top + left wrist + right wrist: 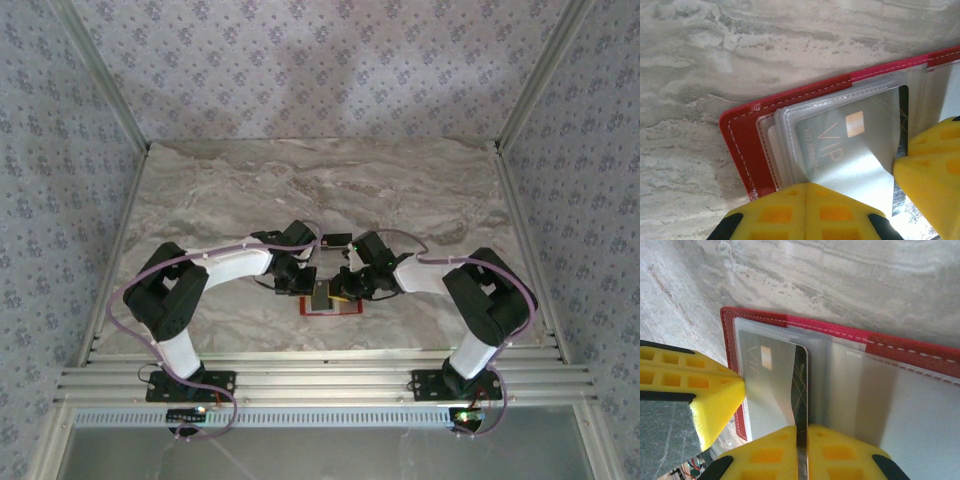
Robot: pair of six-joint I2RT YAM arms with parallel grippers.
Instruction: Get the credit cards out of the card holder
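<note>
The red card holder (pixel 345 312) lies open on the table between both arms, its clear sleeves facing up (pixel 745 145) (pixel 840 330). A grey credit card (pixel 855 145) marked VIP with a gold chip sticks partly out of a sleeve (pixel 770 375). My right gripper (pixel 802 440) (pixel 347 288) is closing on that card's dark edge. My left gripper (pixel 806 192) (pixel 302 285) is shut with nothing between its fingers, its tips pressing on the holder's sleeves beside the card. In the left wrist view a yellow finger (pixel 935 170) of the right gripper shows on the right. Other cards are hidden.
The holder sits on a grey marble tabletop (pixel 320 190) close to its near edge. Patterned walls (pixel 60 150) close in the left, right and back. An aluminium rail (pixel 320 385) carrying the arm bases runs along the front.
</note>
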